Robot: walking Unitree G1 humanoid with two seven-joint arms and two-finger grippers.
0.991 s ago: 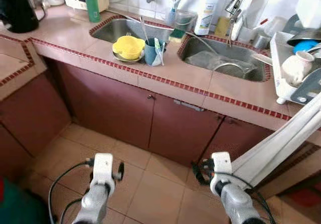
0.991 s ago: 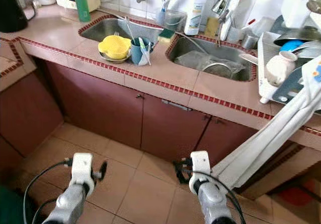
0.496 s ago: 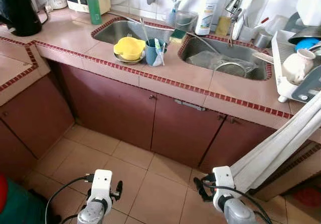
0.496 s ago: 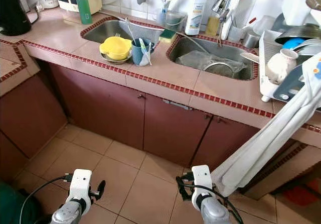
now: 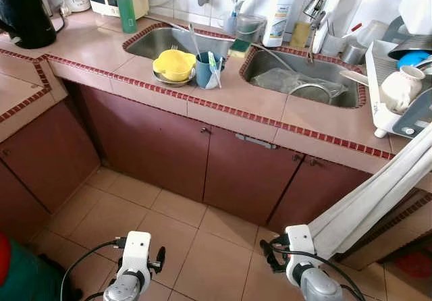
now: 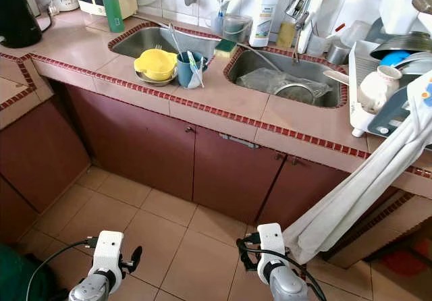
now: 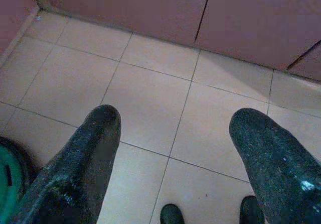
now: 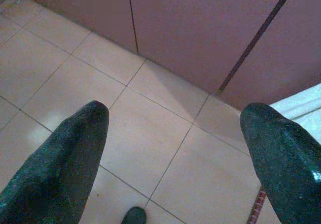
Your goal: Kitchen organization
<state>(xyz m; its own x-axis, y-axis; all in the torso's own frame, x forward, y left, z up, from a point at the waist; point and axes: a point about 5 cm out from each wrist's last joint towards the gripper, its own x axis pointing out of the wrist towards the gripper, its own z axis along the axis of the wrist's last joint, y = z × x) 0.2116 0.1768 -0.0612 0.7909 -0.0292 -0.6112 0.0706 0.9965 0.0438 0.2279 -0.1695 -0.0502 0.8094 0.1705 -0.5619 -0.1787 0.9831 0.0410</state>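
Both arms hang low in front of the robot over the tan tiled floor (image 5: 135, 206), a little lower in the head views than half a second ago. The left gripper (image 7: 175, 133) points down at the tiles near the cabinet base, its fingers (image 7: 85, 158) spread wide and holding nothing. The right gripper (image 8: 175, 128) hangs the same way by the cabinet doors (image 5: 202, 159), fingers (image 8: 65, 153) wide apart and empty.

Ahead runs a pink tiled worktop (image 5: 229, 98) edged in red, with two steel sinks (image 5: 169, 41) set into it. A pale cloth (image 5: 378, 200) droops from the right end of the worktop toward the floor. A dish rack (image 5: 398, 105) with a white jug stands at the right. At the left sink, near the front edge, sit a yellow bowl (image 5: 173, 63) and, touching it, a blue cup (image 5: 204, 69) of utensils. A green bottle (image 5: 126, 7) stands at the back left.
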